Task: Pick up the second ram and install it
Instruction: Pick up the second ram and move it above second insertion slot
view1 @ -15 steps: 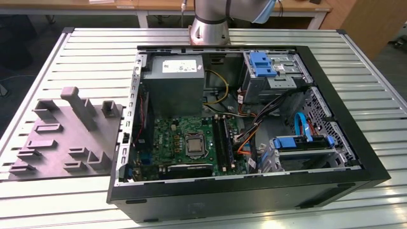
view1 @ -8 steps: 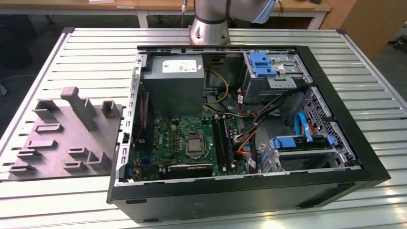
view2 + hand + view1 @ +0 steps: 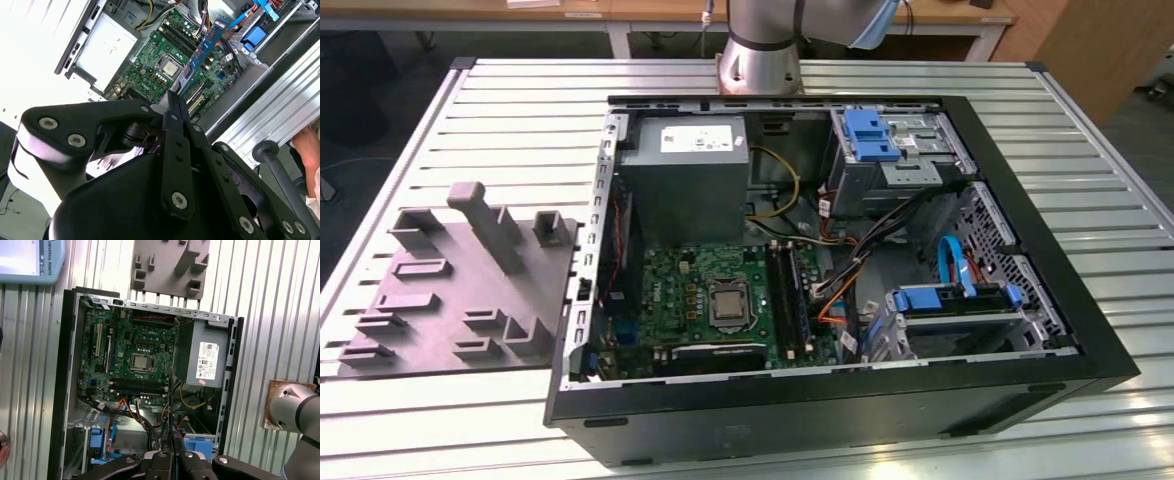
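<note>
My gripper (image 3: 175,100) is shut on the second ram (image 3: 202,50), a long dark-blue stick with small white labels that juts out from between the fingers. The stick hangs high above the open computer case (image 3: 827,395), over the green motherboard (image 3: 150,75). In the first wrist view the second ram (image 3: 171,405) shows edge-on as a thin dark line rising from the gripper (image 3: 172,456). The black memory slots (image 3: 783,285) lie beside the processor socket (image 3: 724,298); I cannot tell whether a stick sits in them.
The grey power supply (image 3: 683,170) fills the case's back corner, with blue drive brackets (image 3: 870,135) and loose cables (image 3: 854,255) toward the exterior view's right. A grey moulded fixture (image 3: 454,290) lies on the slatted table at the exterior view's left. A person's hand (image 3: 307,145) is near the table edge.
</note>
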Robot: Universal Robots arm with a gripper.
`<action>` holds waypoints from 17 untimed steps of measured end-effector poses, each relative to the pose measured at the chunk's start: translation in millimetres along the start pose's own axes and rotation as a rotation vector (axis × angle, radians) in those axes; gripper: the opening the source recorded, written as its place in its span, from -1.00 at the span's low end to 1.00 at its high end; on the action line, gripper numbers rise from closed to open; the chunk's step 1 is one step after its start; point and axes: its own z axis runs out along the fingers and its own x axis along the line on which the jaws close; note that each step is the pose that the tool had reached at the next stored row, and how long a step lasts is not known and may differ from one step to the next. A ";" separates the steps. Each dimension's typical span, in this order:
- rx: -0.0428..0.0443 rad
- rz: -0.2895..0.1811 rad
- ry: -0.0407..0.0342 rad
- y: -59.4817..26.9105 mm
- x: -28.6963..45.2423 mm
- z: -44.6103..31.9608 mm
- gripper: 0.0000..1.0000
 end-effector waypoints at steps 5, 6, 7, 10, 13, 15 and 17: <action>-0.0001 0.000 0.0001 0.2 0.3 3.0 -0.77; -0.0001 0.000 0.0001 0.2 0.4 3.6 -0.77; -0.0001 0.000 0.0001 0.3 0.5 4.2 -0.77; -0.0001 0.000 0.0001 0.5 0.8 6.5 -0.77; -0.0001 0.000 0.0001 0.8 1.4 11.4 -0.77; -0.0001 0.000 0.0002 2.0 3.7 28.2 -0.77; -0.0001 0.000 0.0003 2.0 3.8 29.4 -0.77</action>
